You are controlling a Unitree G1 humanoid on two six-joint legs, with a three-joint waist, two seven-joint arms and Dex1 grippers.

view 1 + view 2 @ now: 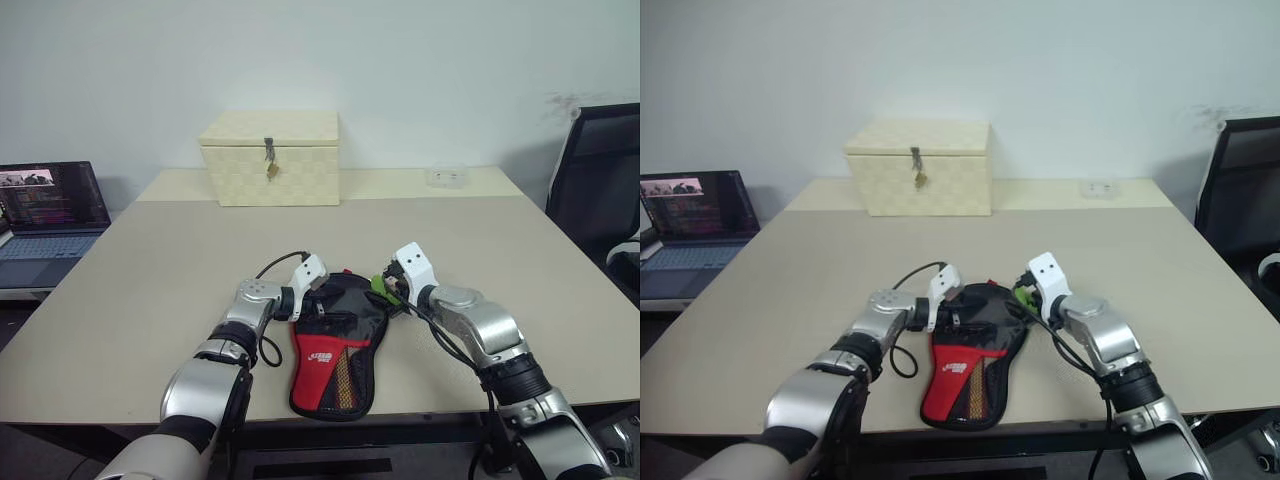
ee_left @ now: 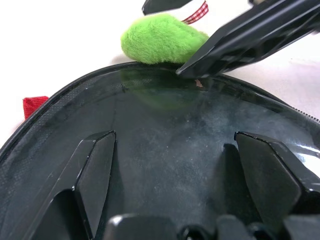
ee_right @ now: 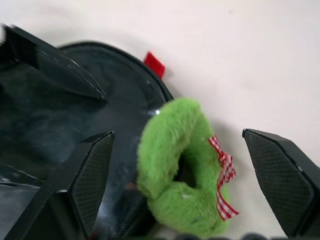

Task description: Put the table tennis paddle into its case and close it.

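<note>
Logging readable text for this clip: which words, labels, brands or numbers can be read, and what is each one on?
None can be read for certain.
White logo on the red panel of the black fabric paddle-shaped case: too small to read.
Open laptop's screen, at the table's left: text too small to read.
Cream checkered box with a metal latch: no text visible.
</note>
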